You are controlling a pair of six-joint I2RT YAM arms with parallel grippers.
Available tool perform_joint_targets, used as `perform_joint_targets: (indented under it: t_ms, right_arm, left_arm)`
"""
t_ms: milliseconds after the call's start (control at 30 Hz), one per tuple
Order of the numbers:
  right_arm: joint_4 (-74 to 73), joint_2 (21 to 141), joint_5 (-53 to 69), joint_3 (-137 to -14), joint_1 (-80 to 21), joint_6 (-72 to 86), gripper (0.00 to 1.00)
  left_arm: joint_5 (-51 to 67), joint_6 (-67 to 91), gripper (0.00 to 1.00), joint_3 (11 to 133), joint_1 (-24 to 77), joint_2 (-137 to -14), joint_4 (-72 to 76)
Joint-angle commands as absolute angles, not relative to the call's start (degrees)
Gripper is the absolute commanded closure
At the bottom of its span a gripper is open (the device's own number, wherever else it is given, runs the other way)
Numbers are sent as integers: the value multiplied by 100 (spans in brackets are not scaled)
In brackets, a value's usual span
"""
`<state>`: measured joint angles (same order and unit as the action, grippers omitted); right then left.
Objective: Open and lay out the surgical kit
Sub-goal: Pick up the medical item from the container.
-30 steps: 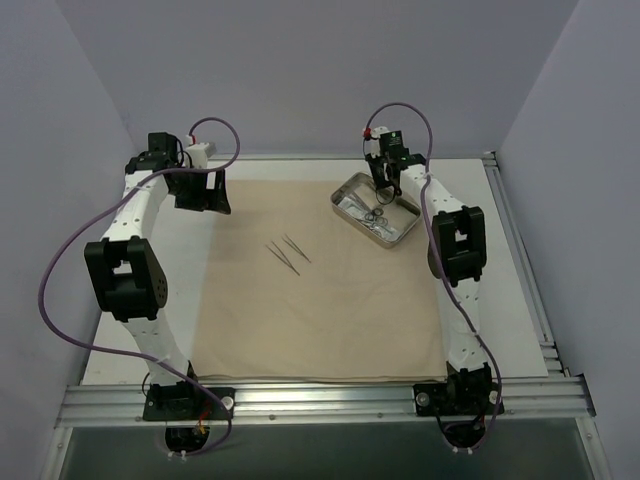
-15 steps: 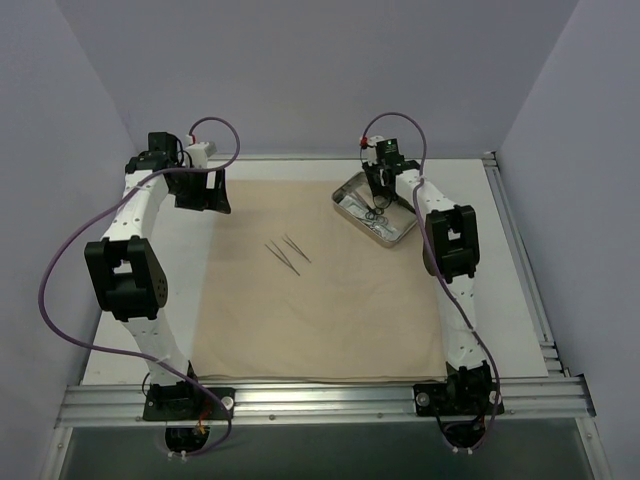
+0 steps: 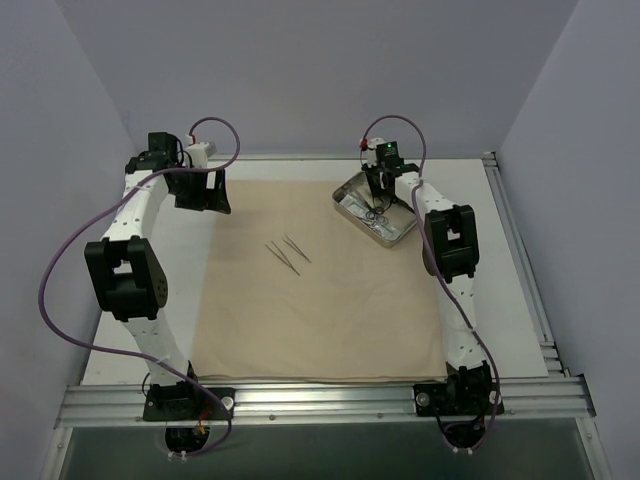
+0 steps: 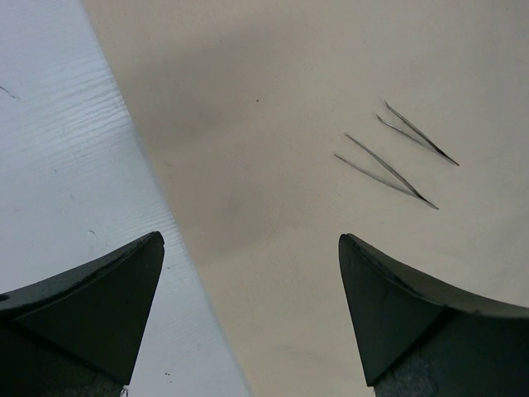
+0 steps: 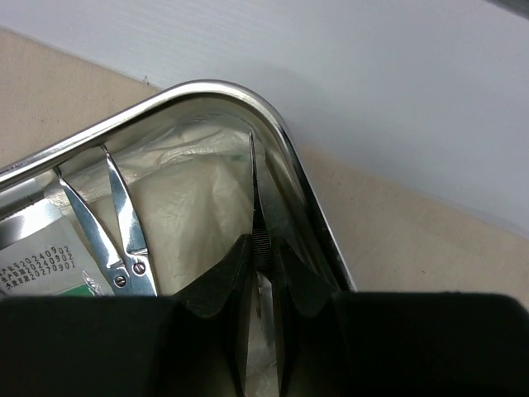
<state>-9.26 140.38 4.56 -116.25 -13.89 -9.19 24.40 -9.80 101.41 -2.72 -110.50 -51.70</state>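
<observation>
Trouble could come at the tray [image 5: 289, 157], upper right on the cloth [image 3: 320, 300]: right fingers [image 5: 219, 285] pinch a thin tool [image 5: 254, 190] around its middle, so it may slip or drag the tray. Left fingers [image 4: 91, 306] gape.

I have the cloth wrap [image 3: 320, 300] lying flat across the table [image 3: 510, 300], with the steel tray [image 3: 402, 236] on its far right corner. Two tweezers [image 3: 288, 253] lie side by side on the cloth, left of the tray and nearer me. Inside the tray, clamps [image 5: 126, 219] lie left of a slim instrument [image 5: 254, 182] along the right wall, between my right gripper's [image 5: 263, 244] fingers. A packet [image 5: 37, 265] lies furthest left. My left gripper [image 4: 250, 240] hangs over the cloth's far left edge.
</observation>
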Motion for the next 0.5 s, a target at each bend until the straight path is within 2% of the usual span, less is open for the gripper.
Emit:
perform_joint_targets:
  t_ms: [0,200,467]
  right_arm:
    - [-826,13703,571,-11435,-1354,-826,92]
    - [-949,13290,659,-11391,-1371,-1010,98]
    - [-923,12675,650,-11197,-1389,-1090,98]
  left_arm:
    - [2514,-1090,4,10389,-273,-11065,-5159]
    - [2558,-1099,4,10380,-281,-11013,-5159]
    - [2610,-1142,4,10362,-272,-10872,-5150]
